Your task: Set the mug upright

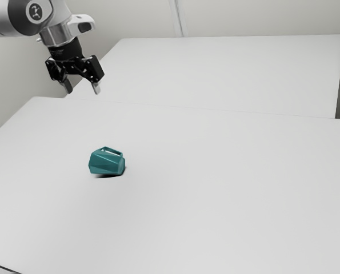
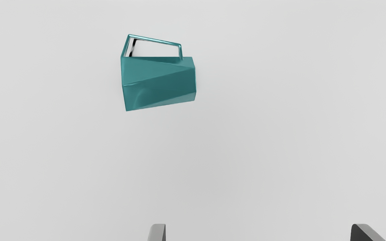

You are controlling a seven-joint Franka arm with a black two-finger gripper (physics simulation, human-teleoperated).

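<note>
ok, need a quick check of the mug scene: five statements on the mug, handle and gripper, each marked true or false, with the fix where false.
1. The mug lies on its side on the table. True.
2. The mug is bright red. False: it is teal.
3. The gripper is open. True.
4. The gripper touches the mug. False: it hangs above the table, apart from the mug.
5. The mug's handle is enclosed by the fingers. False: nothing is between the fingers, and the handle is well away from them.
</note>
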